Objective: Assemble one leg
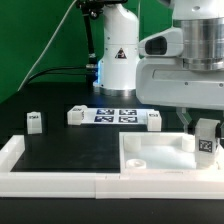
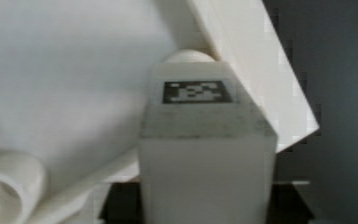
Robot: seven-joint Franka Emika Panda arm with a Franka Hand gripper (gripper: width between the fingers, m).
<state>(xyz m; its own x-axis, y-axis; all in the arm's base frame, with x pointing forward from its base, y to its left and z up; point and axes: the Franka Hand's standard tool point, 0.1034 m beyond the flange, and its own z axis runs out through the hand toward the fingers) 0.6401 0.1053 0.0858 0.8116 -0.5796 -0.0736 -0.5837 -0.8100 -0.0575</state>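
Note:
My gripper (image 1: pixel 205 130) is shut on a white leg (image 1: pixel 206 143) with a black-and-white tag, and holds it upright over the near right corner of the white square tabletop (image 1: pixel 150 160). In the wrist view the leg (image 2: pixel 201 140) fills the middle, its rounded end by the tabletop's raised rim (image 2: pixel 247 50); black fingers (image 2: pixel 128 200) grip both its sides. Whether the leg touches the tabletop I cannot tell. Three more legs lie on the black table: one (image 1: pixel 33 122) at the exterior view's left, one (image 1: pixel 74 116) and one (image 1: pixel 155 121) at either end of the marker board.
The marker board (image 1: pixel 115 115) lies flat behind the tabletop. A white L-shaped fence (image 1: pixel 50 180) runs along the table's front and left. The robot's base (image 1: pixel 118 50) stands at the back, with cables on its left.

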